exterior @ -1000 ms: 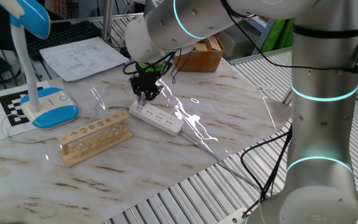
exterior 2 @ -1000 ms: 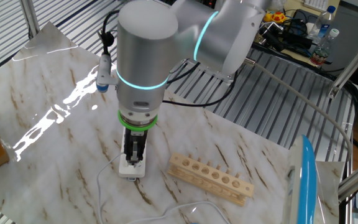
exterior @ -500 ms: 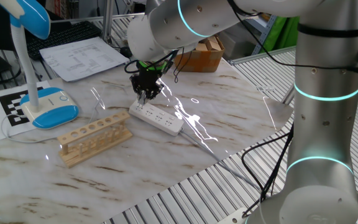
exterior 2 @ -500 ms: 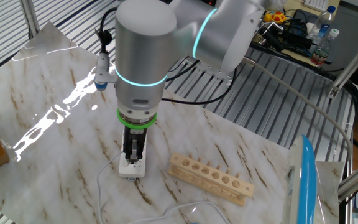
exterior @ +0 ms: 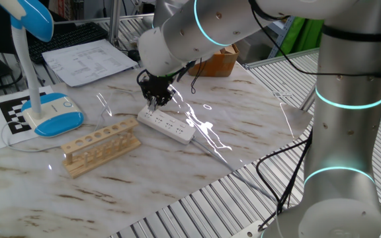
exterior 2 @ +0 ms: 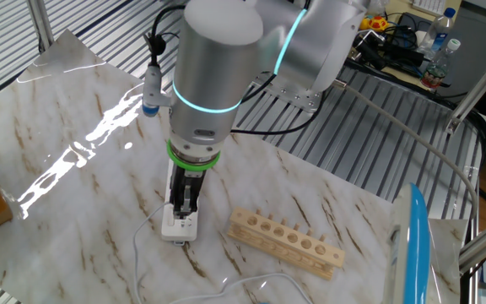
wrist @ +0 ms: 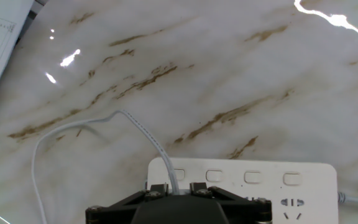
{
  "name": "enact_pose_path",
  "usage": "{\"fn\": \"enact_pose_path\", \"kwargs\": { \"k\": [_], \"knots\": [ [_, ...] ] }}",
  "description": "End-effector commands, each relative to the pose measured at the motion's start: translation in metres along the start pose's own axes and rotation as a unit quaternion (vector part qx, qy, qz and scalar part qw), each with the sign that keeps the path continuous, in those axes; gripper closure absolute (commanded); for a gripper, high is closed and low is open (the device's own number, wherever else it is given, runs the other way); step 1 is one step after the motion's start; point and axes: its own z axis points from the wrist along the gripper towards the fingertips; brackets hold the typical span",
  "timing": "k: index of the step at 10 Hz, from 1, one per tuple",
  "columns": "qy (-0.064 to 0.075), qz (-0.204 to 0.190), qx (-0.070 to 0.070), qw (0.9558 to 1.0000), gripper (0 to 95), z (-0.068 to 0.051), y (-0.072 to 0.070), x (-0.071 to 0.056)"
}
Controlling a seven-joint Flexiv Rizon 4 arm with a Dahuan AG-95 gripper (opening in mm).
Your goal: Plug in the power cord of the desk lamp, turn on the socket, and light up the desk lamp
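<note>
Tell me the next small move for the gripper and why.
Probably press straight down. The gripper stands upright over the end of the socket, and in the hand view the power cord runs in between its fingers above an outlet, so the plug seems lined up but perhaps not seated.

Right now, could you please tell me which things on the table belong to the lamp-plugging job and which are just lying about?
Part of the job:
- desk lamp
- power cord
- socket
- pincer, over the socket's end

Just lying about:
- wooden rack
- printed papers
- cardboard box
- black-and-white marker sheet
</note>
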Motion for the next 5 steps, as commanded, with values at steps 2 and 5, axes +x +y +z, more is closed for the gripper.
{"fn": "enact_pose_path", "kwargs": {
  "k": [2, 5],
  "knots": [
    [-0.004, 0.003, -0.003, 1.0000, 95.0, 0.0054, 0.0031, 0.0004],
    [-0.009, 0.004, -0.007, 0.9999, 95.0, 0.0064, 0.0038, 0.0005]
  ]
}}
